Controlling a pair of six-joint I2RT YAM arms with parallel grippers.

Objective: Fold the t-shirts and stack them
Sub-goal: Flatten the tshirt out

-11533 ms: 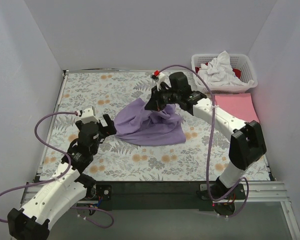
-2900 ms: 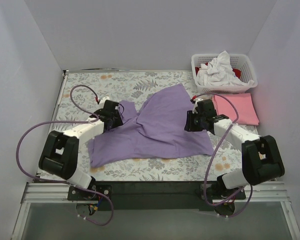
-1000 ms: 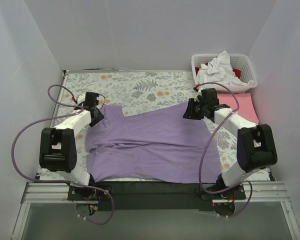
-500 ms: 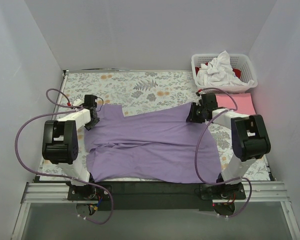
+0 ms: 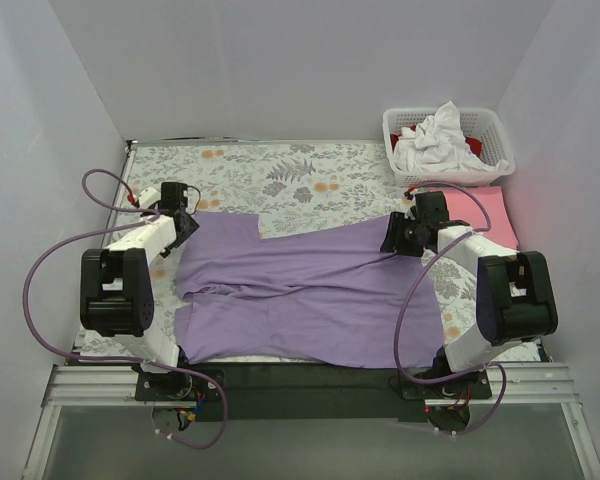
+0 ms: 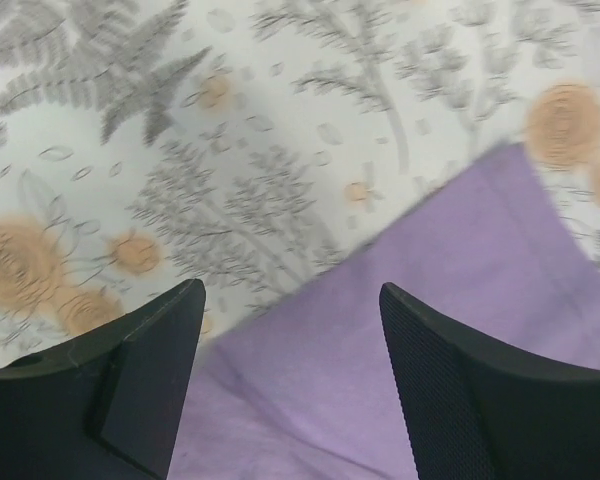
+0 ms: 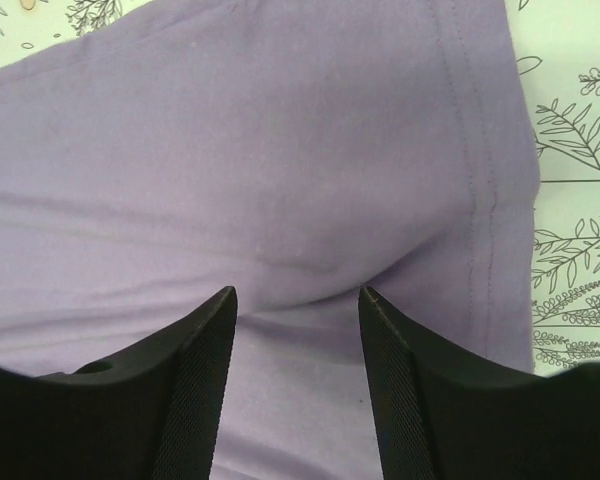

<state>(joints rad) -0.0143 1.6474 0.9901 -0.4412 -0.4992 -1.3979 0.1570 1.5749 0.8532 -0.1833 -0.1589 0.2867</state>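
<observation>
Floral-patterned cloth (image 5: pixel 280 175) covers the surface. Near the arm bases the lavender t-shirt (image 5: pixel 300 295) lies spread flat. The left end effector (image 5: pixel 183 225) is over its far left corner and the right end effector (image 5: pixel 393 240) over its far right hem, both with fingers apart and gripping nothing. Farther right lies the pink t-shirt (image 5: pixel 480 212). Behind it, the white lattice basket (image 5: pixel 500 160) holds a white t-shirt (image 5: pixel 435 135) and a red t-shirt (image 5: pixel 473 146).

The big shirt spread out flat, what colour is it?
The big shirt is plain lavender purple; the top external view shows it best.
</observation>
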